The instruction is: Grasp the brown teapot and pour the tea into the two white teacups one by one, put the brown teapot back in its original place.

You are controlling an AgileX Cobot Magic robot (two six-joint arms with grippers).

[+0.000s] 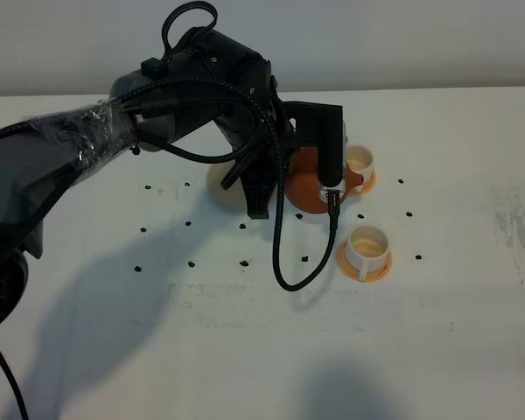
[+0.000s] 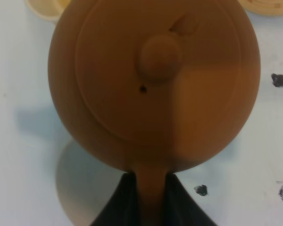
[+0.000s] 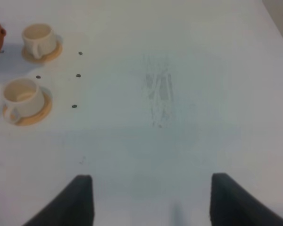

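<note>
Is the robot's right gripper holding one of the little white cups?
No, the right gripper stands open and empty over the white table, with both white teacups well away from it.

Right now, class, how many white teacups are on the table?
2. One teacup sits beside the brown teapot; the other stands nearer the camera. The arm may hide others.

Black arm (image 1: 201, 79) and left hand (image 2: 150, 205), braided cables (image 1: 276, 245).

This is looking like a robotics lab: a cabled arm (image 1: 66, 140) is hanging over a white bench (image 1: 245, 359) carrying black marks (image 1: 143, 230).
</note>
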